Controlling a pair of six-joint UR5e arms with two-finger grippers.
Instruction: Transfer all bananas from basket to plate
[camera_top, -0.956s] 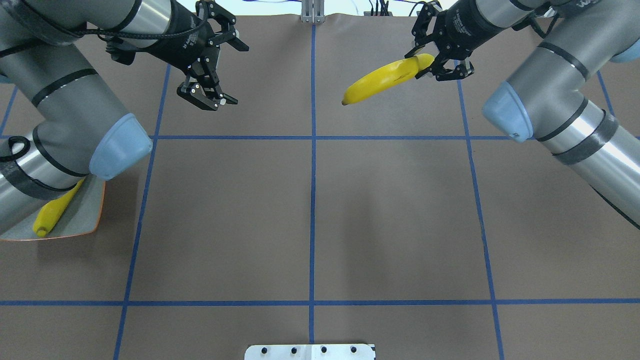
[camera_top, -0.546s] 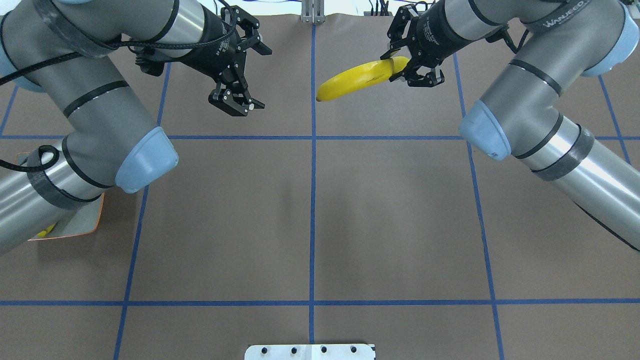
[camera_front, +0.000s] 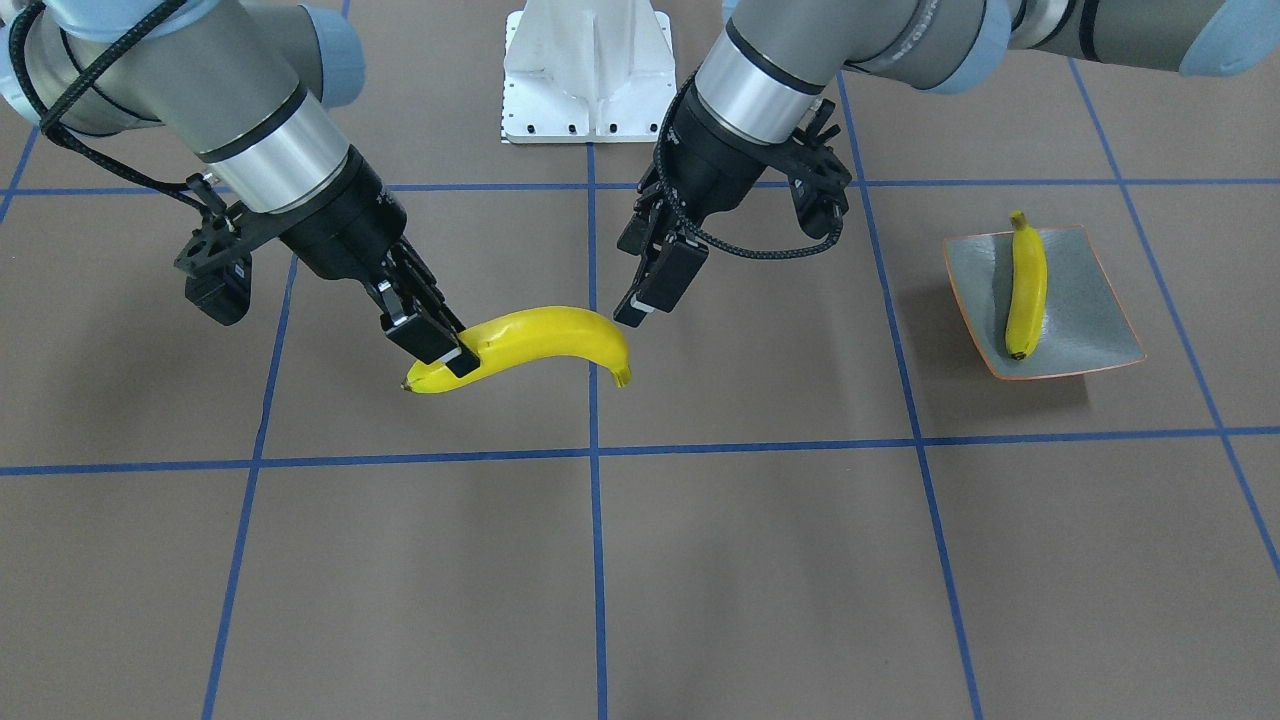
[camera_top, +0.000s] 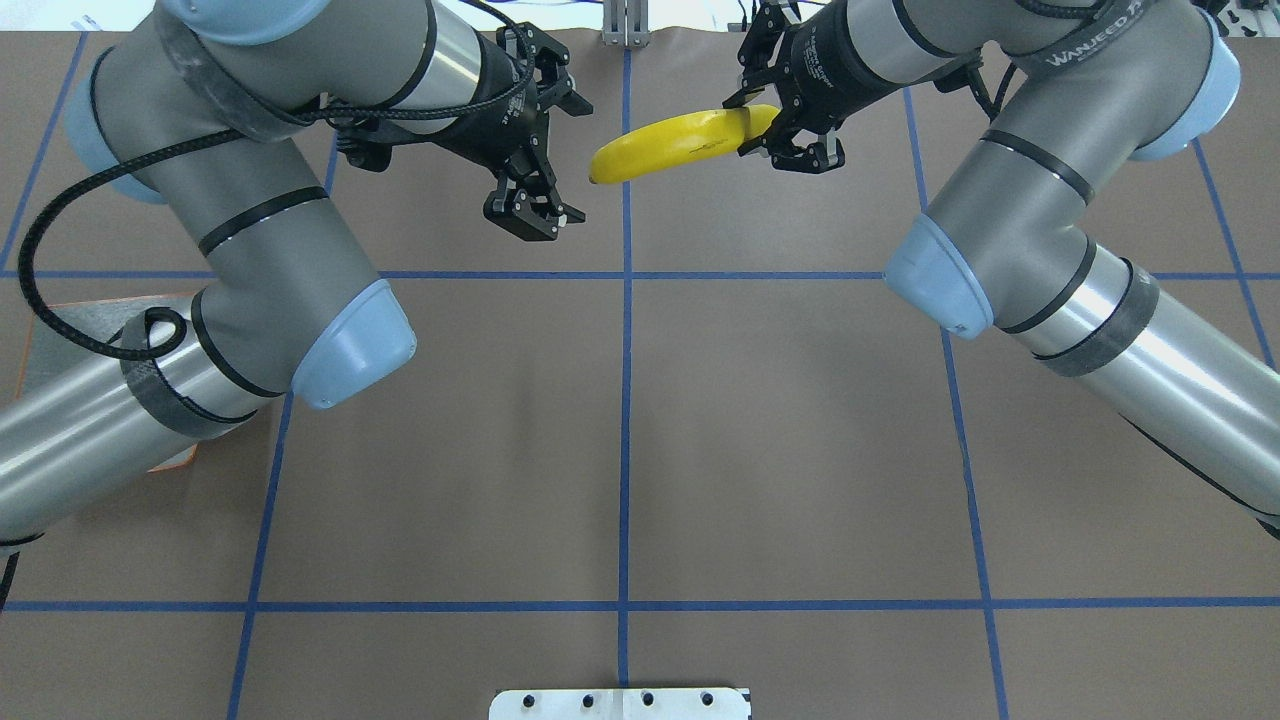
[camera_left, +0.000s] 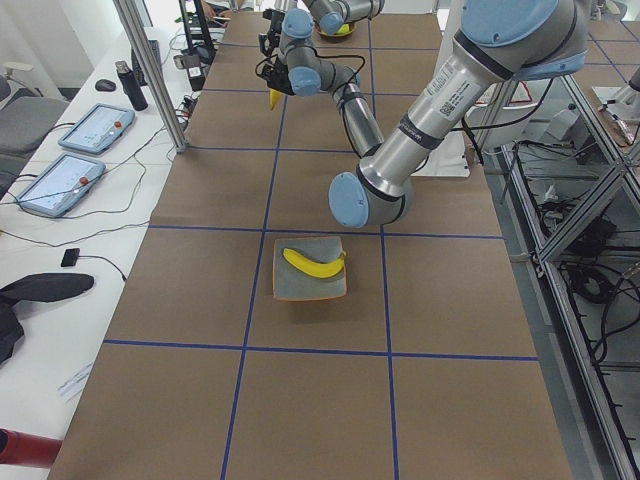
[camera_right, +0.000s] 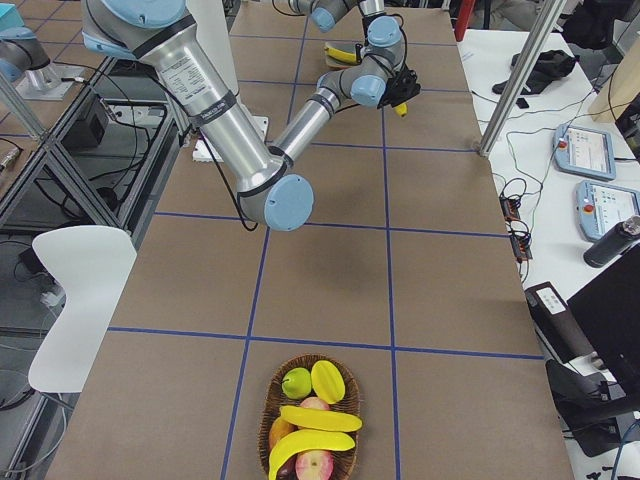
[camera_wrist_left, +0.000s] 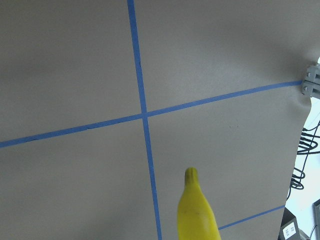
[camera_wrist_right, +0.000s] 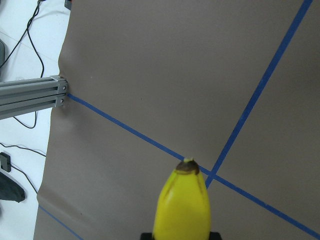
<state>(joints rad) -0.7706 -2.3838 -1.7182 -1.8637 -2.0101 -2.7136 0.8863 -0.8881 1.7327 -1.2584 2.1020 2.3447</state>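
Observation:
A yellow banana (camera_front: 540, 340) hangs level above the far middle of the table, with my right gripper (camera_front: 445, 352) shut on one end of it. Its free end (camera_top: 600, 172) points at my left gripper (camera_top: 535, 215), which is open and a short gap away from it. The left wrist view shows that banana's tip (camera_wrist_left: 197, 210), and the right wrist view shows the banana (camera_wrist_right: 182, 205) end-on. The grey-green plate (camera_front: 1090, 300) on my left side holds one banana (camera_front: 1025, 290). The basket (camera_right: 275, 400) at my right end of the table holds two bananas (camera_right: 320, 418) among other fruit.
In the overhead view my left arm covers most of the plate (camera_top: 60, 330). The basket also holds a green apple (camera_right: 296, 382) and red fruit. A white mounting base (camera_front: 585, 70) sits at my side of the table. Blue tape lines grid the brown tabletop.
Both grippers have moved toward the table's centre line. The right one carried the banana leftward in the overhead view, and the open left one moved rightward to meet it.

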